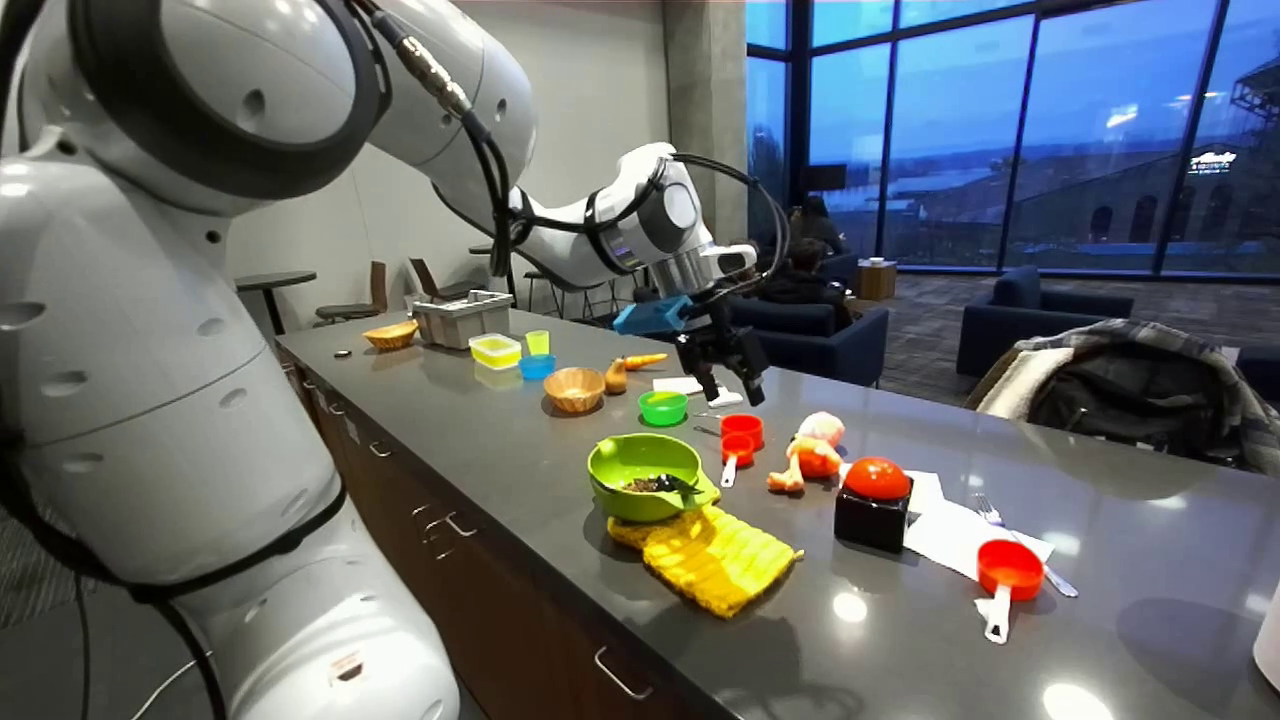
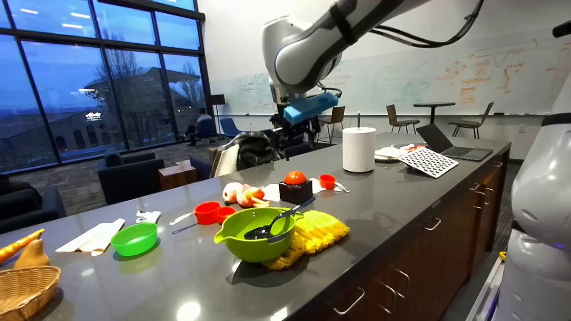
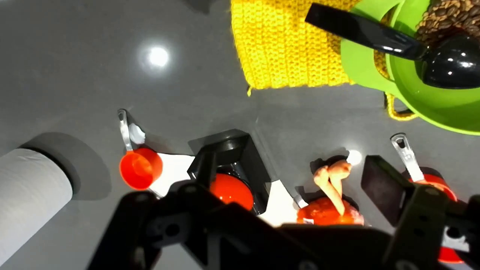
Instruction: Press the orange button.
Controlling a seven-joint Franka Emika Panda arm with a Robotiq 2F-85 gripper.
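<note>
The orange button is a round red-orange dome [image 1: 877, 478] on a black square box. It also shows in an exterior view [image 2: 295, 177], upright on the dark counter at a white napkin. In the wrist view the dome [image 3: 232, 191] is partly covered by the left finger and the gripper's linkage. My gripper [image 1: 733, 390] hangs above the counter, well clear of the button, fingers pointing down. It also shows dark against the background in an exterior view [image 2: 299, 136]. In the wrist view the gripper [image 3: 296, 183] has its fingers wide apart with nothing held between them.
A pink-orange toy [image 1: 815, 450] lies beside the button. A green bowl [image 1: 645, 475] with a black ladle sits on a yellow cloth [image 1: 720, 560]. A red scoop [image 1: 1010, 568] and fork [image 1: 1030, 545] lie on the button's other side. A paper towel roll [image 2: 358, 149] stands beyond.
</note>
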